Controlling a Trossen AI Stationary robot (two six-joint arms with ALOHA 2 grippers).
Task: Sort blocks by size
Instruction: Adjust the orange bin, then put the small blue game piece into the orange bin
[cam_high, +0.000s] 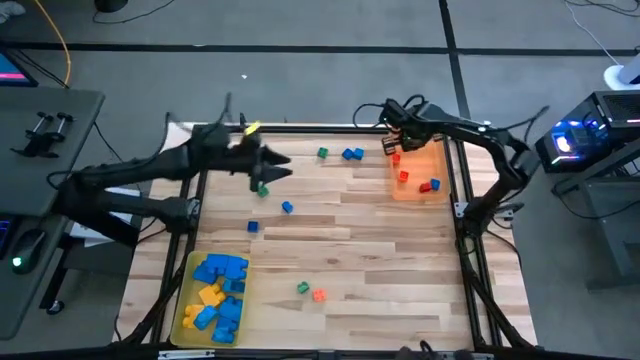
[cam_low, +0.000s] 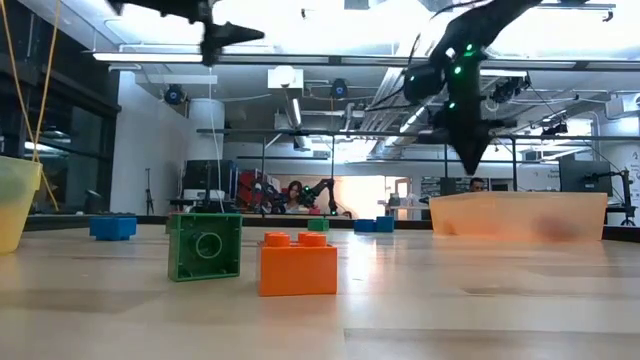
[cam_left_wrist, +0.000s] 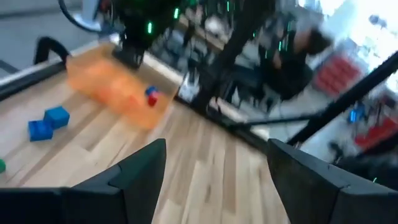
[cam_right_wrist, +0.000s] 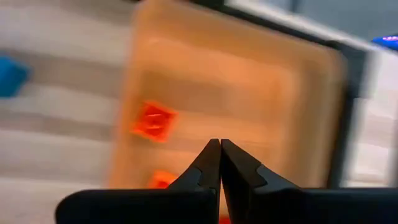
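Left gripper (cam_high: 283, 166), jaws spread and empty, hangs high above and beside the green block (cam_high: 263, 189), nearest of the loose small blocks on the surface; right gripper (cam_high: 390, 125), jaws shut and empty, hovers over the orange tray (cam_high: 440, 160).

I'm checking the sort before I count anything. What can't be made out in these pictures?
- Yellow tray: high view, its large blocks are piled, so the count is unclear.
- Orange tray: low view, the wall hides its contents; right wrist view is blurred, and the shut right gripper covers part.
- Left gripper: open and empty; left wrist view is blurred, so the room behind is unreadable.
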